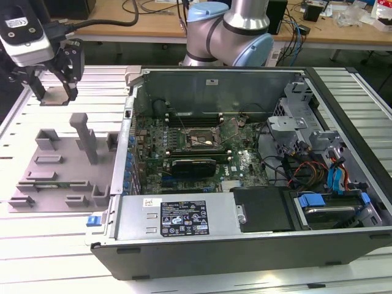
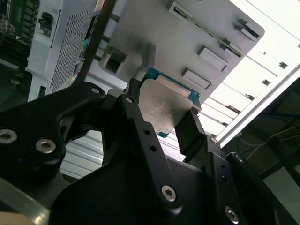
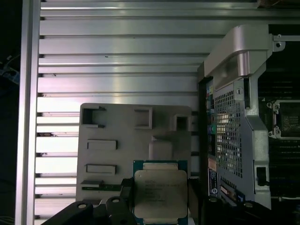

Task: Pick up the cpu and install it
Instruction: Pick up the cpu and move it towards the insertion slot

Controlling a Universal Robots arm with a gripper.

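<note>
Pick-up looks done. The gripper (image 1: pixel 54 95) hangs at the upper left of the exterior view, above the slatted aluminium table (image 1: pixel 37 257) and well apart from the open computer case (image 1: pixel 245 73).

Its black fingers (image 2: pixel 133 96) are closed onto two opposite edges of the cpu (image 3: pixel 160 192), which is held flat between them, clear of the grey fixture plate (image 1: pixel 61 177) below.

Install not yet done. The socket (image 1: pixel 202 138) sits mid-frame on the green motherboard, far from the chip.

Materials:
- **Chip:** square, with a dull silvery lid that is faintly mottled, and a teal-green rim.
- **Fixture plate:** matte grey, with blocky raised posts and shallow rectangular pockets.
- **Table:** ribbed and bright.
- **Case walls:** bare grey sheet metal, partly perforated.
</note>
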